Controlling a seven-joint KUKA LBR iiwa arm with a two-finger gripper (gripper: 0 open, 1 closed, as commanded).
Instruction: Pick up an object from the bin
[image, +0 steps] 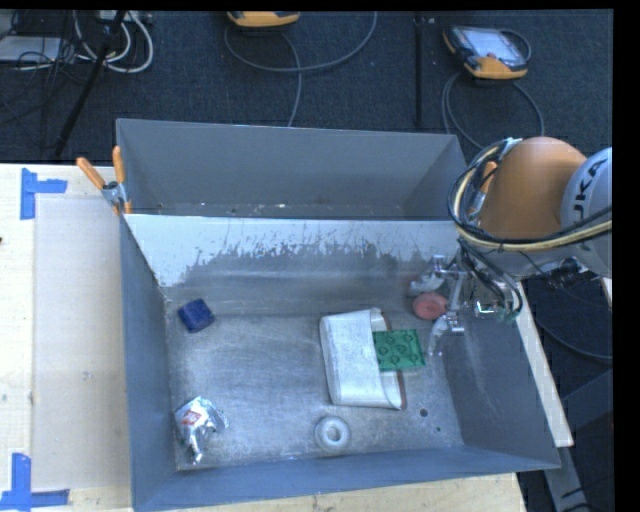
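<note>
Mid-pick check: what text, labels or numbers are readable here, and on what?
"KU": dark letters on the arm's white link; the rest is out of sight.
White box: no readable print.
Green plate, blue block, foil wad: no markings seen.

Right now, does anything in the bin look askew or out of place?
The green studded plate overlaps the right edge of the white box instead of lying flat on the bin floor. Nothing looks spilled or broken.

Bin: blue block, white box, ring, foil wad, red disc.
</note>
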